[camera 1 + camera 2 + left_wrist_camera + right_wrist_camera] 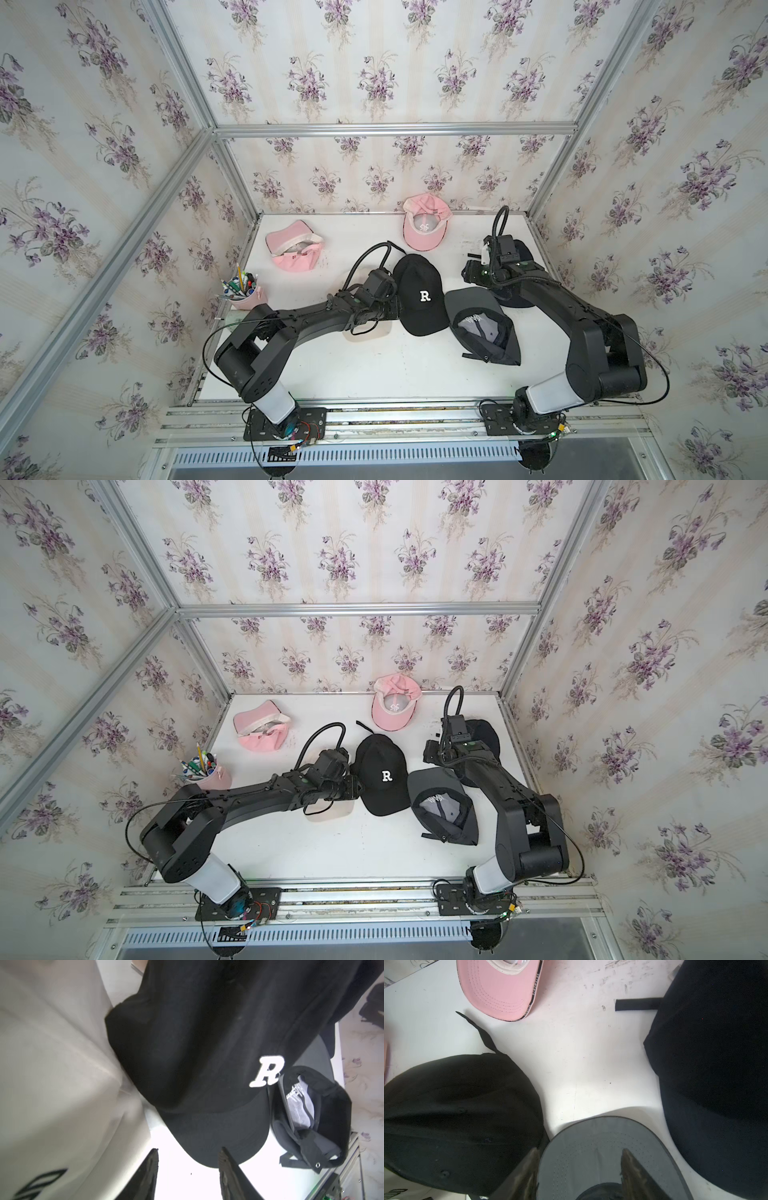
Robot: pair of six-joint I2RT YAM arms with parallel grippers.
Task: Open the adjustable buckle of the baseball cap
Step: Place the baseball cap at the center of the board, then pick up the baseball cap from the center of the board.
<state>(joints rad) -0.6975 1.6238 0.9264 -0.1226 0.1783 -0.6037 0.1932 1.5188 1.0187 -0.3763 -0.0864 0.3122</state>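
Several caps lie on the white table [374, 374]. At far left stands a pink pen cup [246, 297], with a pink cap [293, 249] behind it. The left claw [189, 1148] has its jaws apart, gripping nothing, just beside the black cap marked R [419, 297]. That cap sits crown-up at table centre, its strap [477, 1032] trailing loose toward the rear. A second pink cap [426, 226] lies by the back wall. An upturned grey cap [484, 324] lies just beside the black one. The right claw [581, 1149] hovers over the grey brim with jaws apart and empty. A dark cap [716, 1064] lies under that arm.
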